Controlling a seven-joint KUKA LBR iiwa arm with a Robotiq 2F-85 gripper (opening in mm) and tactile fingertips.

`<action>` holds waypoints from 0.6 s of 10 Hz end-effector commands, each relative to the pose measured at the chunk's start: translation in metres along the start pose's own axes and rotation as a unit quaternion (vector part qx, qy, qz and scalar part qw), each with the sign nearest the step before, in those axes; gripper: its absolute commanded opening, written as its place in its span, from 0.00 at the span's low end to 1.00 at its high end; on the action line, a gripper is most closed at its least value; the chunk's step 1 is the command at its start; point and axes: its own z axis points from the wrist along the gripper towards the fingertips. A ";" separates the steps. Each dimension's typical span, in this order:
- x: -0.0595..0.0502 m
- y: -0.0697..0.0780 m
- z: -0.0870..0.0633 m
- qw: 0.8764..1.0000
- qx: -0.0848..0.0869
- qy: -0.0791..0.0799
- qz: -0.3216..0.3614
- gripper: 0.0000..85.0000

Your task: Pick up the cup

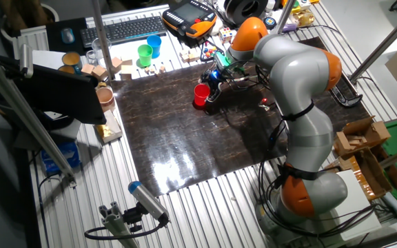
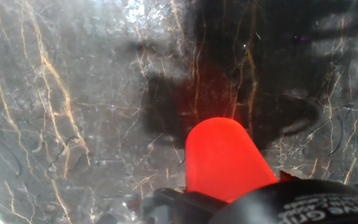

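The red cup (image 1: 201,94) is over the far part of the dark marble mat (image 1: 185,145), right below my gripper (image 1: 214,83). In the hand view the cup (image 2: 222,155) fills the lower middle, its closed base pointing away from the camera toward the mat (image 2: 73,112). My gripper (image 2: 229,202) is shut on the cup near its rim, with one black finger (image 2: 303,202) against its right side and the other finger (image 2: 166,200) at its left. A dark shadow with a red glow lies on the mat beyond the cup, so it looks held slightly above the mat.
A green cup (image 1: 145,55) and a blue cup (image 1: 154,45) stand behind the mat at the back. Wooden blocks (image 1: 116,67), a keyboard (image 1: 123,29) and a teach pendant (image 1: 188,19) lie along the back. A brown cup (image 1: 105,96) stands at the mat's left edge.
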 end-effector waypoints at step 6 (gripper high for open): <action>0.002 -0.001 -0.007 1.000 -0.002 -0.016 0.005 0.87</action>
